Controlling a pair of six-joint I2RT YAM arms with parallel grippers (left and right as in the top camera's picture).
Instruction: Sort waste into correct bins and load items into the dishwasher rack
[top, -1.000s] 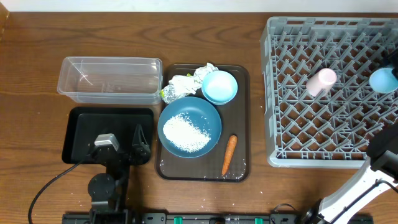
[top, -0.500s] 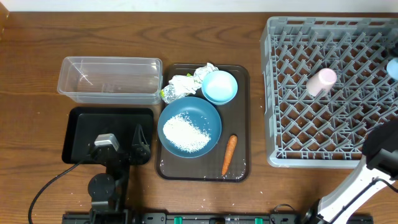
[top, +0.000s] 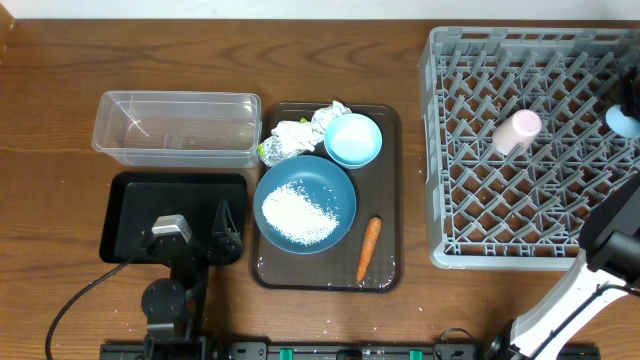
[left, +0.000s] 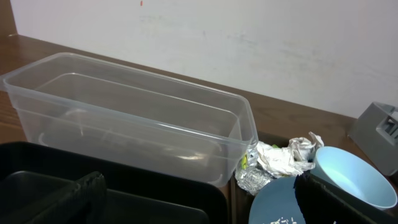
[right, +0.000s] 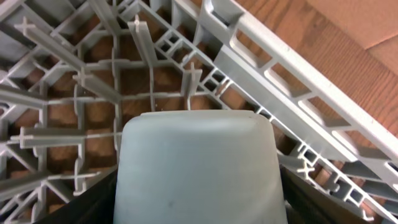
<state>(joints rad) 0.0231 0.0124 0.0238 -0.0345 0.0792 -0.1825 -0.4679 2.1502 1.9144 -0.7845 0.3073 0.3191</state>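
The grey dishwasher rack (top: 530, 60) fills the right side. A pinkish-white cup (top: 517, 130) lies in it. My right gripper (right: 199, 208) is shut on the pale-blue cup (right: 196, 162), which hangs over the rack's lattice near its right wall; the cup also shows in the overhead view (top: 626, 122). My left gripper (left: 205, 205) is open and empty, well above the black bin (top: 130, 200). The clear tub (top: 175, 128) behind it is empty. The dark-blue bowl (top: 330, 185) holds rice (top: 298, 212). Near it are the pale-blue bowl (top: 352, 140), wrappers (top: 295, 135) and carrot (top: 368, 250).
The bowls, wrappers and carrot sit on a flat brown tray (top: 388, 180) in the middle of the wooden table. The left arm's base and cable (top: 165, 300) are at the front left. The right arm (top: 605, 250) crosses the rack's front right corner.
My right gripper has carried the pale-blue cup a little further toward the rack's right edge. The left arm and everything on the tray are unmoved.
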